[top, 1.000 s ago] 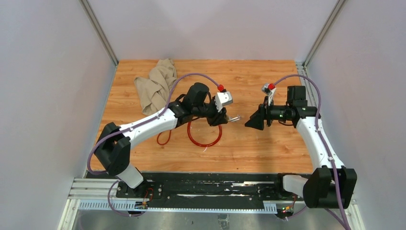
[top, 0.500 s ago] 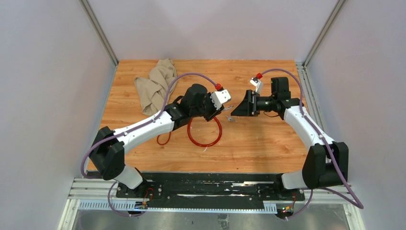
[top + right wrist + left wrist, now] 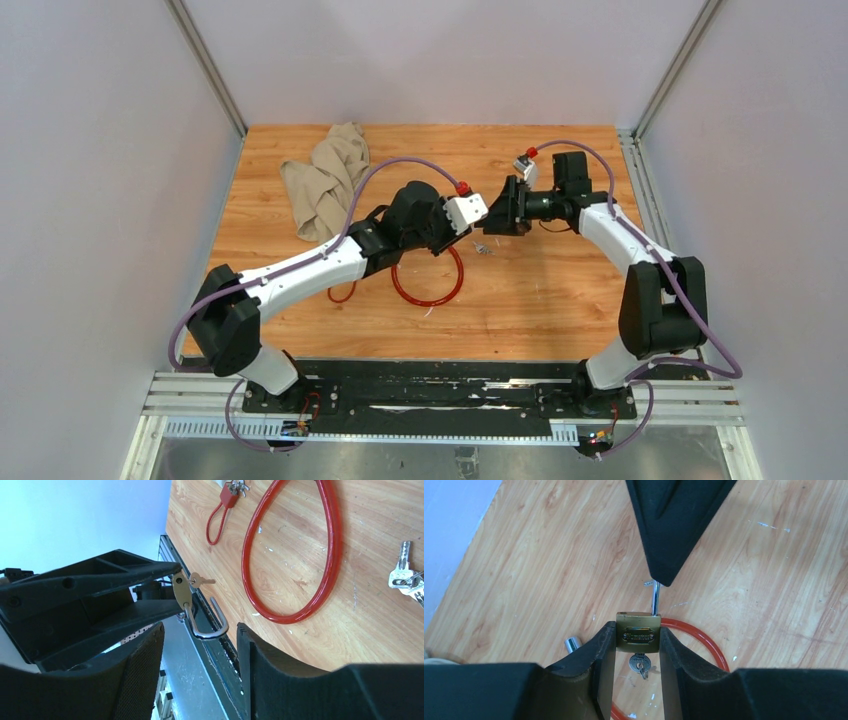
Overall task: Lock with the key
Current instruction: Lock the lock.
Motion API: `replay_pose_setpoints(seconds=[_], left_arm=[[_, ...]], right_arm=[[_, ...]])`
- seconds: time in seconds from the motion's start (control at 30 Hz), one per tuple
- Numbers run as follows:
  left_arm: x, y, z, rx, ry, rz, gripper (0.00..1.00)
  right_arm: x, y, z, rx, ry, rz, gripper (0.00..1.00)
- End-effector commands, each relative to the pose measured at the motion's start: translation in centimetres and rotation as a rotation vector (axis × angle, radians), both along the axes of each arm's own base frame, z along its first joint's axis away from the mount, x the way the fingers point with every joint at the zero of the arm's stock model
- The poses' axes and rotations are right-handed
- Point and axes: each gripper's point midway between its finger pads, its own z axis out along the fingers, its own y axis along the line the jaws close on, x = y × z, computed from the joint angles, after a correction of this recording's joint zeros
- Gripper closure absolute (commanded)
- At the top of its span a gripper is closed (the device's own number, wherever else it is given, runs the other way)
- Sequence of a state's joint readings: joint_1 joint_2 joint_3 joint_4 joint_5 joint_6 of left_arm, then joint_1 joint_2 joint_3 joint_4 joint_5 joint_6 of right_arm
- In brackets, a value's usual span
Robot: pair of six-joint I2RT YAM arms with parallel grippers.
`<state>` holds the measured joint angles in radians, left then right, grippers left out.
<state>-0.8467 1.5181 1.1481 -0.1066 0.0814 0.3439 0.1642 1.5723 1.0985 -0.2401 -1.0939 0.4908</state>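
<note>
Clamping the small rectangular brass padlock by its two narrow sides, the left gripper has its matt black fingers closed on it. One yellowish key sits in the keyhole, and the polished steel U-shaped shackle stands open. The right gripper is spread wide with the shackle between its fingers, not gripped. On the grained wooden worktop lie one big glossy red cable loop and one short thin red loop. Near the worktop's middle, just right of the big loop, lie the tiny silver-grey metal keys on their ring. One crumpled beige cloth lies by the far left corner.
</note>
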Motion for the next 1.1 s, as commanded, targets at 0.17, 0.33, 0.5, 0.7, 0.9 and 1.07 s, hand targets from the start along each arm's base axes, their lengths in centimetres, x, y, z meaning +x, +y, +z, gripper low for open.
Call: replay_pose_setpoints(seconds=[0.17,0.33,0.5,0.7,0.9,1.07], left_arm=[[-0.1,-0.7,1.4,-0.027,-0.050,-0.017,1.00],[-0.4,-0.9,1.4,-0.028,-0.040,-0.036,1.00],[-1.0,-1.1,1.1,-0.032,-0.029,-0.068,1.00],[-1.4,-1.3,0.7,-0.035,-0.019,-0.091,1.00],[-1.6,-1.1,0.1,-0.036,-0.030,-0.105,1.00],[-1.7,-1.3,0.0,-0.042,-0.036,-0.121,1.00]], right_arm=[[-0.1,1.5,2.3,0.030,-0.050,0.043,0.54],[0.3,1.4,2.0,0.021,-0.051,0.039,0.60],[0.5,1.4,1.8,0.013,-0.065,0.042,0.72],[0.2,1.2,1.4,-0.009,-0.099,0.050,0.85],[-0.5,0.7,1.4,-0.048,-0.165,0.055,0.92],[-1.0,0.5,1.6,-0.056,-0.203,0.062,0.99]])
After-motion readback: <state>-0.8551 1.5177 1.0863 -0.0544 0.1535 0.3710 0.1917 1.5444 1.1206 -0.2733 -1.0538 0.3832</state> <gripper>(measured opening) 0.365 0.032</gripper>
